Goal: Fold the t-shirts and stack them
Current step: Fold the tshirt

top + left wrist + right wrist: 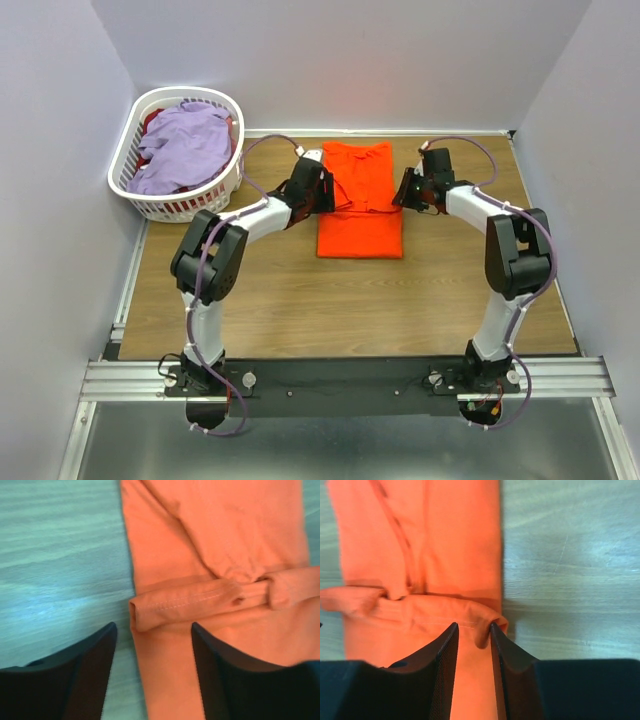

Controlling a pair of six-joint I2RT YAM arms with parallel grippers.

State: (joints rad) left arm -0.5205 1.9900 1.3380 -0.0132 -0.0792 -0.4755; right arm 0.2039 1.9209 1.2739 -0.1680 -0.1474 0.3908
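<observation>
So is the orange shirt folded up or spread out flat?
Folded. The orange t-shirt lies on the table as a narrow strip, sides turned in, a hemmed band doubled across its middle.

Wood table [300,300], plain pale grey walls [350,60], even light.

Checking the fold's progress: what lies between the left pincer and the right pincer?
The folded orange t-shirt fills the whole stretch from the left pincer to the right pincer, one at each side edge. The top view shows this.
</observation>
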